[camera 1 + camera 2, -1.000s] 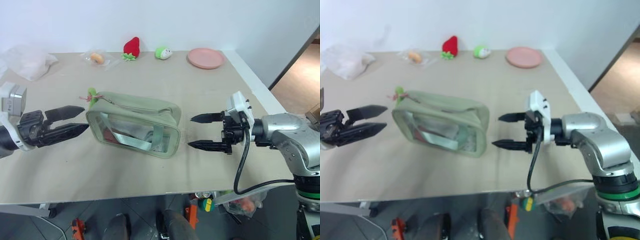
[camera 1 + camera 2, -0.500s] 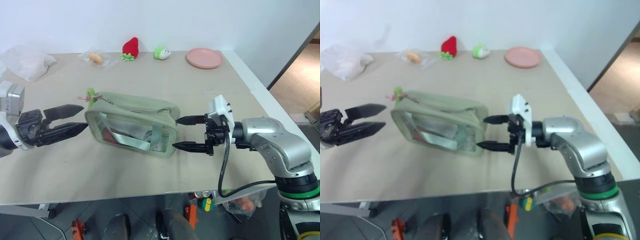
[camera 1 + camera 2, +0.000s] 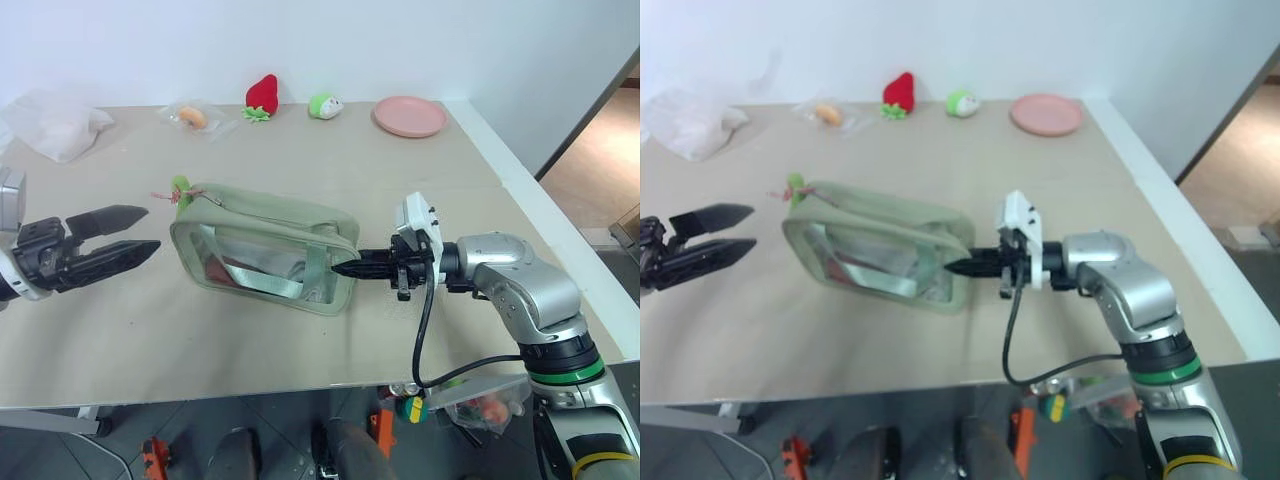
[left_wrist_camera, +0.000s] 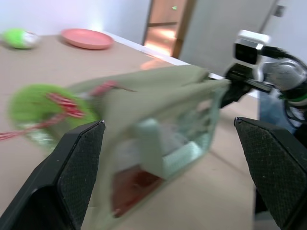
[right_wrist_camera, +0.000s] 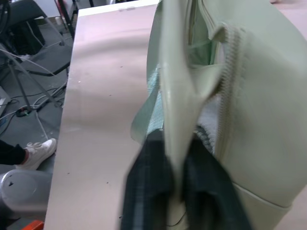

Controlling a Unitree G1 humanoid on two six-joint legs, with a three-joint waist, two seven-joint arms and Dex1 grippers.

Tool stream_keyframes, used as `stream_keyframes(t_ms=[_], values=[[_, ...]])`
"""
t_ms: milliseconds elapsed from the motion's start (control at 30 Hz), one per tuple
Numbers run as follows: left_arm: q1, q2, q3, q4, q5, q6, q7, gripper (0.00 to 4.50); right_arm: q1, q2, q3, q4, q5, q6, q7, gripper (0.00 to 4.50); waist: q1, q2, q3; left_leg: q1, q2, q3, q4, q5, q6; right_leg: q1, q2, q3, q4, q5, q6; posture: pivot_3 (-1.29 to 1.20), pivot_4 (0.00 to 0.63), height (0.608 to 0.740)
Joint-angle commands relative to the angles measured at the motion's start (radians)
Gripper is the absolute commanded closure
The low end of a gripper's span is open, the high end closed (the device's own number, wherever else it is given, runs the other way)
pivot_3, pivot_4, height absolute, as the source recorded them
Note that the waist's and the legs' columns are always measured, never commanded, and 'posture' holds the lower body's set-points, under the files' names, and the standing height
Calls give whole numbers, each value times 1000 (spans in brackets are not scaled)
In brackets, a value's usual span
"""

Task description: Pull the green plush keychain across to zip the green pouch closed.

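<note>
Right gripper (image 3: 343,269) level, jaws pinching green pouch (image 3: 262,224) end.

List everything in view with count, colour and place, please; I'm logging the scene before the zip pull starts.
green pouch: one, pale sage green with clear windows, middle of the table.
green plush keychain: one, bright green, at the pouch's left end.
strawberry plush: one, red, far edge.
plush toy: one, green and white, far edge, right of the strawberry.
plate: one, pink, far right.
clear bags: two, far left and one holding something orange.
table: one, beige.
left end effector: black, open, left of the pouch.
right end effector: black, shut on the pouch's right end.
</note>
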Motion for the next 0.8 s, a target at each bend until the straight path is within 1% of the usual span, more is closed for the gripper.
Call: stream_keyframes(t_ms=[33, 67, 200, 333, 533, 800], values=[[-111, -16, -31, 152, 62, -22, 102, 0, -21, 4, 24, -1, -50, -45, -13, 4474, 1, 0, 0, 0, 0, 0, 0, 0, 0, 0, 0, 0, 0, 0, 0, 0, 150, 740], [-140, -22, -38, 184, 50, 9, 117, 0, -20, 6, 29, 0, -58, -49, -12, 4474, 1, 0, 0, 0, 0, 0, 0, 0, 0, 0, 0, -1, 0, 0, 0, 0, 150, 740], [-196, -57, -54, 220, -9, 119, 145, 0, -14, 13, 33, -5, -59, -53, -7, 4474, -4, -1, -1, 1, 1, 0, 0, 0, 0, 0, 1, 1, 0, 1, 0, 0, 150, 740], [-250, -116, -61, 302, -38, 214, 220, 0, -9, 18, 27, -10, -62, -54, -16, 4474, -4, -1, -1, 1, 1, 0, 0, 0, 0, 0, 2, 1, 0, 1, 0, 0, 150, 740], [-324, -188, -54, 417, -51, 291, 282, 0, 4, 19, 15, -34, -55, -41, -37, 4474, -4, -2, -1, 1, 2, 0, 1, 1, -1, 0, 3, -1, 2, 2, -2, 0, 150, 740], [-351, -272, -76, 402, -63, 344, 301, 0, 31, 11, -6, -73, -40, -16, -64, 4474, -3, -2, -1, 1, 1, 0, 1, 1, -1, 1, 2, 0, 2, 2, -2, 0, 150, 740]])
